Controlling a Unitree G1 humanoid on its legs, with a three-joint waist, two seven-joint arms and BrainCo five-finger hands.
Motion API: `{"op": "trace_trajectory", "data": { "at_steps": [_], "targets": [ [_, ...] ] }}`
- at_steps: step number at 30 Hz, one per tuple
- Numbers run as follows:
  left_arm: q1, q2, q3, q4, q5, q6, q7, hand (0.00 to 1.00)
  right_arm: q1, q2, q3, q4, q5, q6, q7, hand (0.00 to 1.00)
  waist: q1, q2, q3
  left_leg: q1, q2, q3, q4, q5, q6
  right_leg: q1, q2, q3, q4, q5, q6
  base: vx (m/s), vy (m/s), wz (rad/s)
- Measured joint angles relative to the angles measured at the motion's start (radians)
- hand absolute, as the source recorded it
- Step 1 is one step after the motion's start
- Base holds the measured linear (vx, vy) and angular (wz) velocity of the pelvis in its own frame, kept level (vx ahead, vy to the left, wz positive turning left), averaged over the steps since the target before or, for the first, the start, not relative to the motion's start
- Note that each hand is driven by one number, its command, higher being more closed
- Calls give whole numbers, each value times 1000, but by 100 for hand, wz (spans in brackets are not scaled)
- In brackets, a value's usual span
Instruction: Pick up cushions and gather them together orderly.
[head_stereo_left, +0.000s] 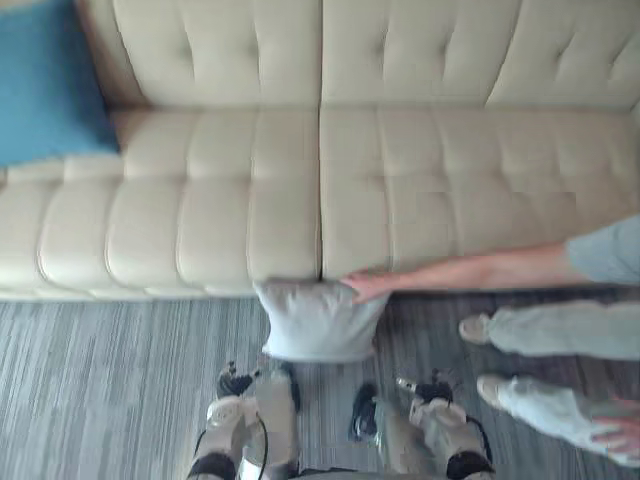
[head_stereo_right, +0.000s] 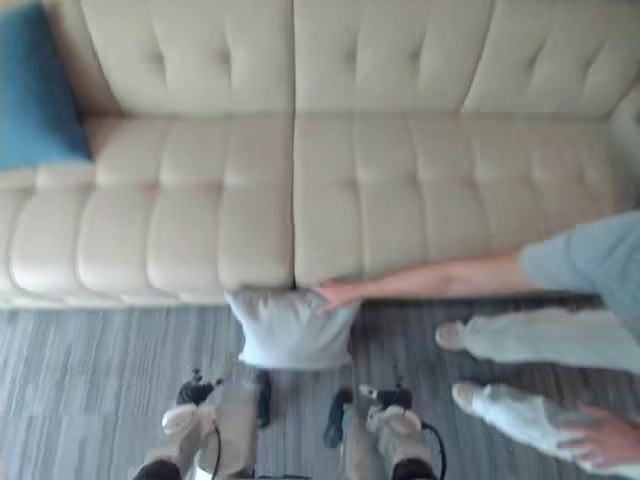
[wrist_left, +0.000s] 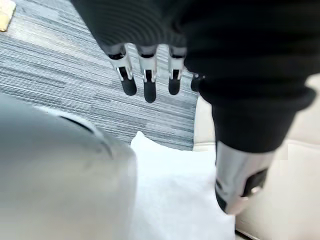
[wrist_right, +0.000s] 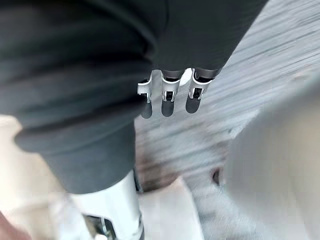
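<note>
Just short of the first pick: both hands empty, grey cushion waiting on the floor.

The grey cushion (head_stereo_left: 318, 322) leans on the front edge of the cream sofa (head_stereo_left: 400, 190), standing on the striped floor (head_stereo_left: 100, 380) straight ahead of the robot. A person's hand (head_stereo_left: 365, 288) rests on its upper corner, the arm reaching in from the right. A blue cushion (head_stereo_left: 45, 85) sits at the sofa's left end, well apart from the grey one. The left hand (wrist_left: 147, 82) and the right hand (wrist_right: 169, 97) hang low with fingers straight, gripping nothing. The step in hand looks like the approach. The next move probably calls for reaching forward and down to either side of the grey cushion, minding the person's hand, then lifting it toward the blue one.
</note>
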Motion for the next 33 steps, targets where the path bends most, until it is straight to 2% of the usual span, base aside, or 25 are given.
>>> {"op": "trace_trajectory", "data": {
  "at_steps": [2,8,11,15,19,26,33],
  "targets": [
    [-46,8,11,-26,-27,-3,13,0,-39,-1,-1,-29,27,-2,-19,0,0,-6,39,-74,7,-10,43,0,2,-73,2,0,40,-5,6,-218,23,-10],
    [-201,24,63,-95,-79,-10,61,0,-222,11,-1,-44,65,-3,-63,0,0,-22,119,-276,19,-17,97,24,14,-273,4,4,89,28,-16,-93,13,-7],
    [-285,24,88,-113,-92,-12,89,0,-324,14,1,-71,64,-4,-73,0,0,-23,144,-361,20,-17,135,27,10,-361,1,14,132,28,-16,11,13,-10],
    [-367,18,88,-136,-109,-23,98,0,-431,22,4,-74,64,-4,-94,0,-2,-21,146,-444,19,-36,181,27,11,-444,0,19,185,25,-16,27,4,-5],
    [-395,1,88,-136,-109,-25,102,0,-433,23,6,-113,64,-7,-103,0,-4,-21,146,-454,2,-44,187,27,10,-461,-14,23,217,4,-9,7,-18,14],
    [-380,-52,53,-137,-107,-25,119,0,-411,27,22,-111,64,-10,-110,0,-4,-21,146,-448,8,-47,181,27,10,-455,-4,29,205,6,-16,-71,-31,-2],
    [-270,-74,18,-156,-90,-24,116,0,-321,52,46,-114,63,-24,-108,0,-6,-23,145,-322,-1,-33,104,47,-2,-347,-5,35,152,15,-23,-17,-49,1]
  ]
}}
